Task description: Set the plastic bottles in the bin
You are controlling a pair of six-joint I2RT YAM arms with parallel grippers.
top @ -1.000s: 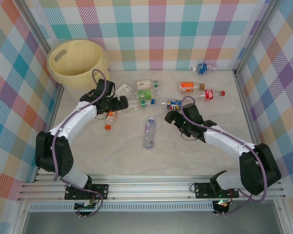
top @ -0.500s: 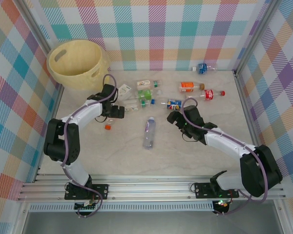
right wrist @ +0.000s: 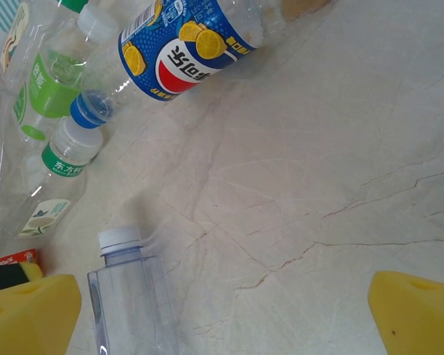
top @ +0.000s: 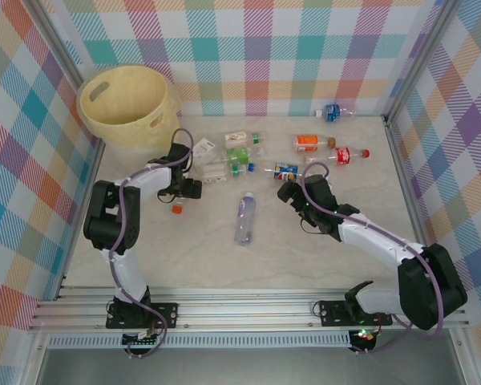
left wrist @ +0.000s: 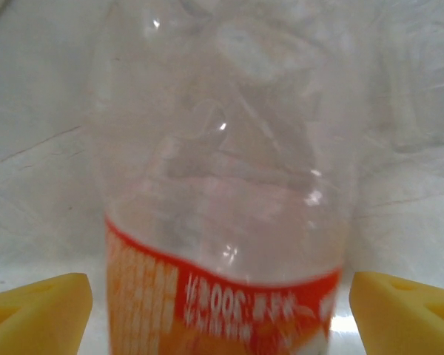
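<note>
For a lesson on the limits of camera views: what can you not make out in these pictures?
1. Left wrist view: the orange-labelled bottle is blurred, and the bottom edge cuts off its label.
2. Top view: the left tool covers most of that bottle.
3. Right wrist view: the bottom edge cuts off the clear white-capped bottle.

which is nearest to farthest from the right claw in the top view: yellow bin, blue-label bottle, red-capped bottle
1. Blue-label clear plastic bottle, just beyond the right claw.
2. Red-capped clear plastic bottle, far right.
3. Pale yellow round plastic bin, far left corner.
</note>
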